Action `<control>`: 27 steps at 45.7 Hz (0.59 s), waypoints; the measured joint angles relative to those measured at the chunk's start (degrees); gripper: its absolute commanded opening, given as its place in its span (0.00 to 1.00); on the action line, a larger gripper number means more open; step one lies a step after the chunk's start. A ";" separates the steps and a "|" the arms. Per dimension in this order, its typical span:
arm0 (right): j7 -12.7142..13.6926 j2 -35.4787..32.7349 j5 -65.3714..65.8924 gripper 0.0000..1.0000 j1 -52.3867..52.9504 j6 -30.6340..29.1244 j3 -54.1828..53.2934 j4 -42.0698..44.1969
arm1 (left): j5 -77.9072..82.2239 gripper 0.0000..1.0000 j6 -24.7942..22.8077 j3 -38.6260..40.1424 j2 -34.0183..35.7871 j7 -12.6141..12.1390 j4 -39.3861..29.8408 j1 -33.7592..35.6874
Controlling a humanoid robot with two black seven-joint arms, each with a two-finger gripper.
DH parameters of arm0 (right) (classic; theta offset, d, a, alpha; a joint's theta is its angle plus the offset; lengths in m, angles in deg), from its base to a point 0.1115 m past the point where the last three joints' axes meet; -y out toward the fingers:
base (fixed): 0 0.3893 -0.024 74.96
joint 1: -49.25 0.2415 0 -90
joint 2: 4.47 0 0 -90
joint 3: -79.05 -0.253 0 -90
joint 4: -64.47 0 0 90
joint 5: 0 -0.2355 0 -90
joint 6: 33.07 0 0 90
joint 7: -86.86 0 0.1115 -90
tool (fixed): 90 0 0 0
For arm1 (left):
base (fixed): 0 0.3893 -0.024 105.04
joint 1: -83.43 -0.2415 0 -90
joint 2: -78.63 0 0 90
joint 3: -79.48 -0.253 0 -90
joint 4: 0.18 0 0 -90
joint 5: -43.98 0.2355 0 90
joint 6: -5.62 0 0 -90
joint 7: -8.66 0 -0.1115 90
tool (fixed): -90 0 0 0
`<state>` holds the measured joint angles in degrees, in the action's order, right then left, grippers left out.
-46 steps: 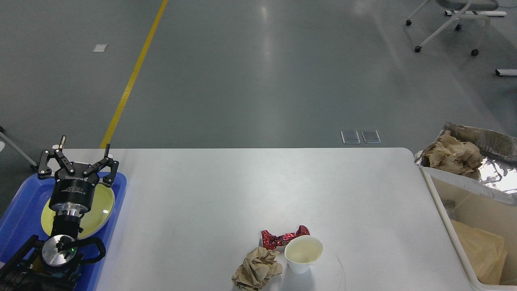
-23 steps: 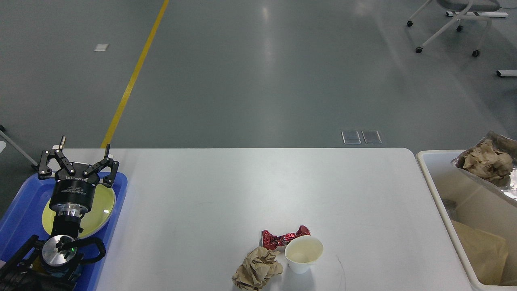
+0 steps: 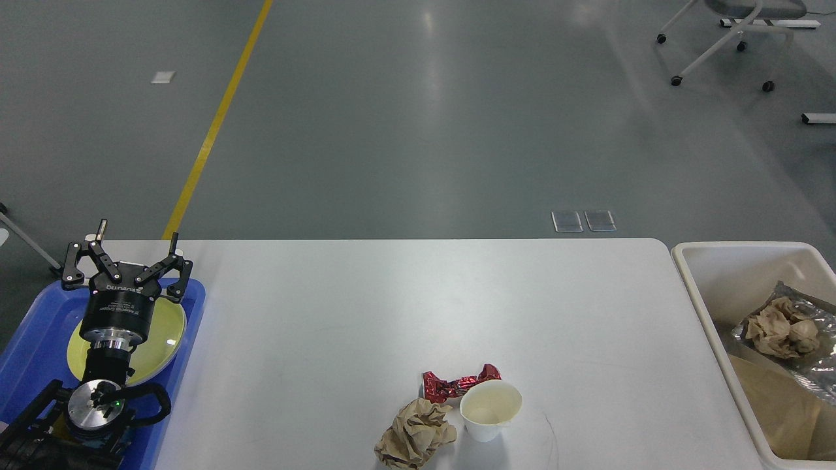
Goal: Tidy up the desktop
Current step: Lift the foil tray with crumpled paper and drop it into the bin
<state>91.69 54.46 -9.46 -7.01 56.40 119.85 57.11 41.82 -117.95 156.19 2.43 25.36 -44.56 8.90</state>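
Note:
The white desktop (image 3: pixel 405 300) fills the lower middle of the head view. Near its front edge lie a crumpled brown paper ball (image 3: pixel 414 434), a red foil wrapper (image 3: pixel 457 383) and a white paper cup (image 3: pixel 490 410), all close together. My left gripper (image 3: pixel 136 236) is open and empty, held above a yellow-green plate (image 3: pixel 163 333) in the blue tray (image 3: pixel 32 339) at the far left. My right gripper is out of view.
A cream-white bin (image 3: pixel 708 307) stands off the desktop's right edge; in it lies a brown paper bag, and my right gripper is lowering silver foil with crumpled brown paper (image 3: pixel 780 326) into it. A wheeled chair (image 3: pixel 731 36) stands on the grey floor at the far right. A yellow line (image 3: pixel 215 124) crosses the floor.
The foil with crumpled brown paper has dropped from above the bin's far end down into the bin. My left arm has not moved.

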 measured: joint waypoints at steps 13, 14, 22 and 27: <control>0.00 3.40 -0.17 0.09 -3.43 4.62 -0.59 -0.01 | -0.01 0.96 0.00 0.00 0.00 0.00 0.00 0.00; 0.00 3.58 -0.18 0.30 -3.45 5.15 -0.65 -0.03 | 0.00 0.96 0.00 0.00 0.00 0.00 0.00 0.00; -0.15 4.64 -0.26 1.00 -3.50 9.13 -0.66 -0.13 | 0.00 0.96 0.00 0.00 0.00 0.00 0.00 0.00; -0.16 5.27 -0.26 1.00 -3.44 9.73 -0.56 -0.34 | 0.02 0.96 0.00 0.00 0.00 0.00 0.00 0.00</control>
<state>91.53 59.73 -9.72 -10.45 66.13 119.29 56.77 41.84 -117.95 156.18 2.43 25.36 -44.56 8.90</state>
